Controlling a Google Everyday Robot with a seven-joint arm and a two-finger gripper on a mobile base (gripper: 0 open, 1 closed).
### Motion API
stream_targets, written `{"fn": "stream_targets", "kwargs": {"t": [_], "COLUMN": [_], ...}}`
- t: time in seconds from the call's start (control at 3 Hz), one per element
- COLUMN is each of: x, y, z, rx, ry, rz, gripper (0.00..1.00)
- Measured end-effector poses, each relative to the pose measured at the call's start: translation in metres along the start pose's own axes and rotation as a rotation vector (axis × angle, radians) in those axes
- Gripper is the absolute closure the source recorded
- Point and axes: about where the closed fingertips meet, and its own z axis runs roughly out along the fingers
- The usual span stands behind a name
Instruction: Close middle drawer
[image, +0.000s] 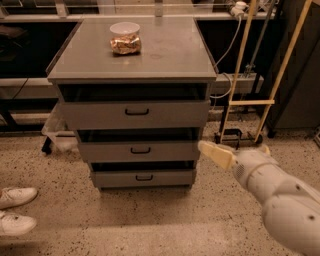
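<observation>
The middle drawer (140, 150) is the second of three grey fronts in a grey metal cabinet, with a small black bar handle. A dark gap shows above its front panel, so it stands slightly out. My gripper (216, 153) is at the end of the white arm, just right of the drawer's right end and apart from the handle. Its pale fingers point left toward the cabinet.
The taller top drawer (135, 114) and the bottom drawer (144, 177) also stand slightly out. A bowl with a snack bag (125, 38) sits on the cabinet top (170, 55). A wooden frame (250, 100) stands at right, and white shoes (15, 210) lie at left.
</observation>
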Motion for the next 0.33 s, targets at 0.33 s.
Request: {"fn": "stream_targets", "kwargs": {"t": [0.33], "x": [0.029], "y": [-0.0377], "z": [-0.0427], "rx": [0.092], "ry": [0.028], "rz": [0.028], "gripper": [0.0]}}
